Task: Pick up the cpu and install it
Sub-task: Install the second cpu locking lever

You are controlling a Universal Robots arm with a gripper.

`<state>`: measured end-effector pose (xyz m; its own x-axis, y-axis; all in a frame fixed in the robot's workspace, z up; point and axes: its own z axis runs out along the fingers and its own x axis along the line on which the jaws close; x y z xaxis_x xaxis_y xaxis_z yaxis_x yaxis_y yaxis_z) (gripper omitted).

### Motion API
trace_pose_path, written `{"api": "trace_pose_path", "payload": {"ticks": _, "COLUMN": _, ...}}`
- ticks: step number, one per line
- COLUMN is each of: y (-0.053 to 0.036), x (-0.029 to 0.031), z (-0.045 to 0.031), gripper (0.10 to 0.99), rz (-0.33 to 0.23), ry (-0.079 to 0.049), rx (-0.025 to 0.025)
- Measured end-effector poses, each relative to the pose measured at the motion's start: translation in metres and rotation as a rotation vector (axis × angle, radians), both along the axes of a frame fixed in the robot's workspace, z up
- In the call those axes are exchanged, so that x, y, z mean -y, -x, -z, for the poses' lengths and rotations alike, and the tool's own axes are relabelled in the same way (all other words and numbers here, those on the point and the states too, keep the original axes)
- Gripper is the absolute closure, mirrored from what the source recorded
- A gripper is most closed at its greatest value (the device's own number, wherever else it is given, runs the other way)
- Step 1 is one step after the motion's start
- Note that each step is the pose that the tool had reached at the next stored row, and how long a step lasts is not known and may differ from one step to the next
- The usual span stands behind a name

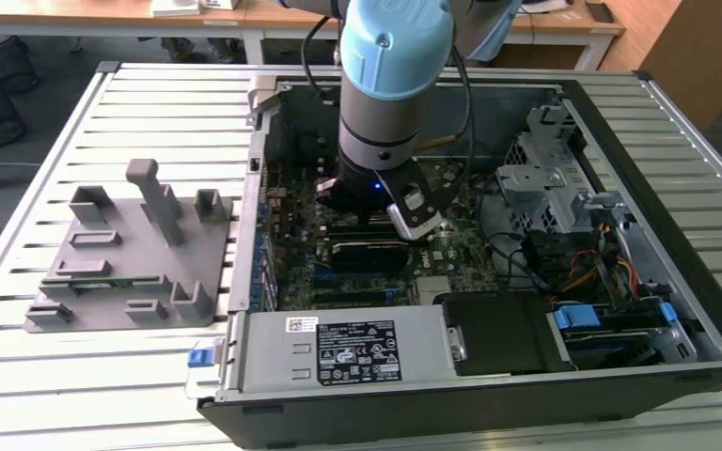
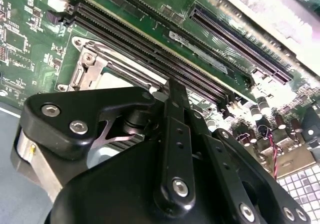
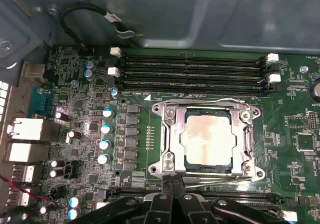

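Gripper [image 3: 172,194] hung low inside the open computer case [image 1: 662,122], fingers drawn together on nothing, just beside the socket frame [image 3: 167,129]; the cpu [image 3: 207,136] lay seated in that frame, memory slots [image 3: 192,69] alongside on the motherboard [image 3: 85,114]

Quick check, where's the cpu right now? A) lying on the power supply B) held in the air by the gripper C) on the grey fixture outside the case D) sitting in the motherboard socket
D: in the first wrist view the cpu lies inside the metal socket frame on the motherboard, with the gripper at the frame's edge.
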<state>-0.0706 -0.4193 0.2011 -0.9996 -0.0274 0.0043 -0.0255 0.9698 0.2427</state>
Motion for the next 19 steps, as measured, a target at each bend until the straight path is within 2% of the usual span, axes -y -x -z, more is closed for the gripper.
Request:
{"api": "trace_pose_path", "payload": {"ticks": 8, "y": 0.0049, "x": 0.0064, "z": 0.0019, "gripper": 0.976, "rz": 0.000, "ry": -0.023, "rx": -0.0001}}
{"api": "trace_pose_path", "payload": {"ticks": 14, "y": 0.0094, "x": 0.0074, "z": 0.0059, "gripper": 0.976, "rz": 0.000, "ry": -0.040, "rx": 0.0000}}
{"api": "trace_pose_path", "payload": {"ticks": 19, "y": 0.0101, "x": 0.0074, "z": 0.0092, "gripper": 0.976, "rz": 0.000, "ry": -0.070, "rx": -0.0001}}
